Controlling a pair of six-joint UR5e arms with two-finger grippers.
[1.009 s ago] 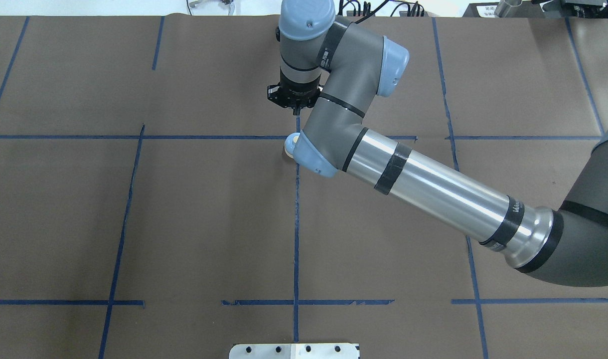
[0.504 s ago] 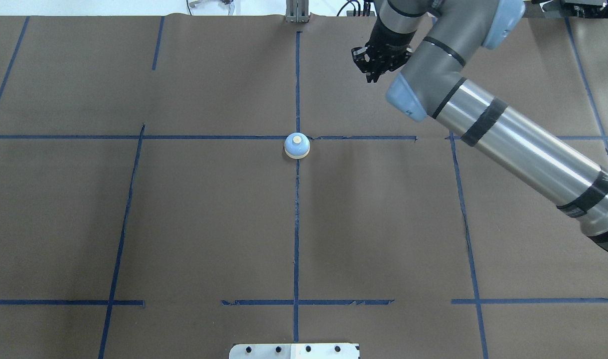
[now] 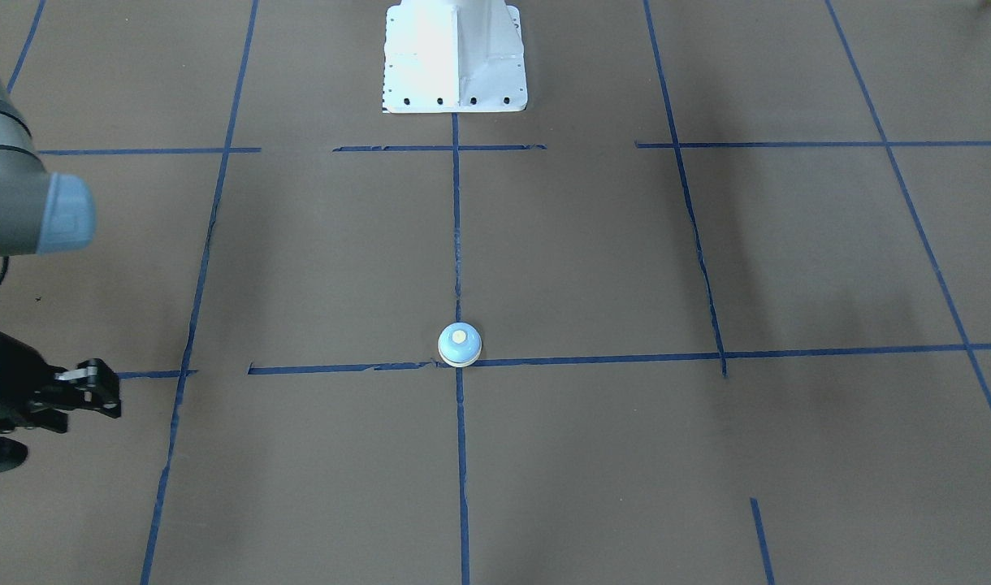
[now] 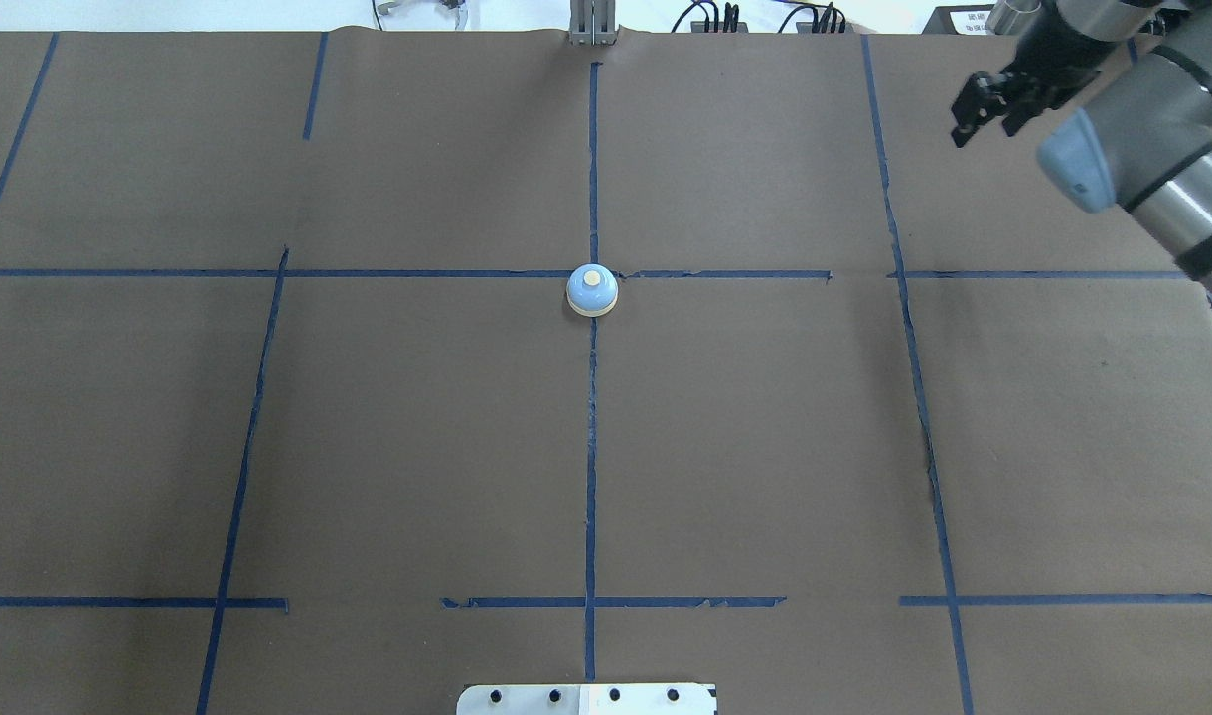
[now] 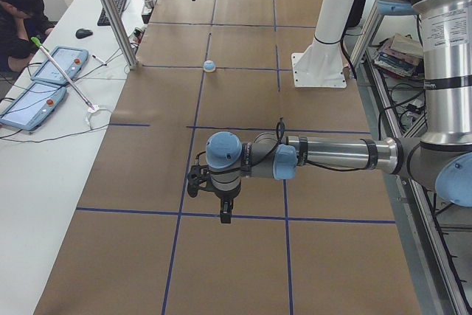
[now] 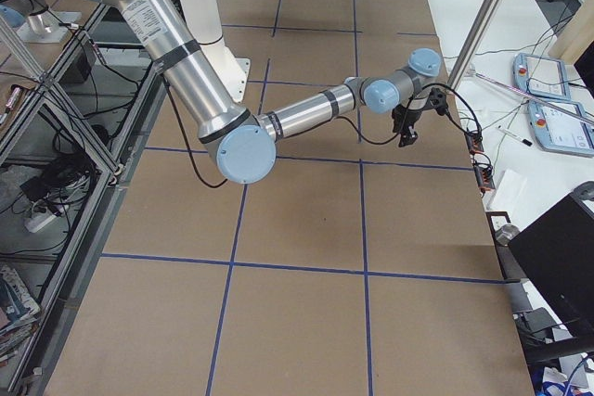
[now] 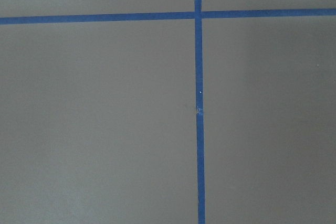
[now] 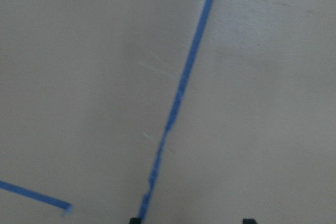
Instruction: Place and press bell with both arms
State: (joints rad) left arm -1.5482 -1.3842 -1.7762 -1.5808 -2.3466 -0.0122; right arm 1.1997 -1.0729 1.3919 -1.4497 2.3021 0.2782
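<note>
The bell [image 4: 592,290] is seen upright at the middle of the overhead view. It rests on the brown tabletop [image 4: 417,447] where two blue tape lines [image 4: 591,447] cross, with its cream button turned upward. Nothing is touching it.

The right claw [image 4: 976,107] is held in the upper right corner of that view, well apart from the bell, which lies down and to the left of it. In the right wrist view two dark fingertips [image 8: 136,220] show at the bottom edge, set wide apart with only bare tabletop between them, so this claw is judged spread and empty. The left claw [image 5: 223,212] shows only in the left side view, low in the frame, with the bell far up the frame from it. Whether it is spread or closed cannot be told.

The right claw is judged the nearer, since the left arm is absent from the overhead view altogether. The bell is round and has no long axis, so a press is judged to call for a descent straight onto the button.

A second ago the right arm was stretched over the bell and part of the bell was covered. Half a second ago the claw was at upper right of centre. It has since been drawn to the corner, while the bell has stayed in place.
</note>
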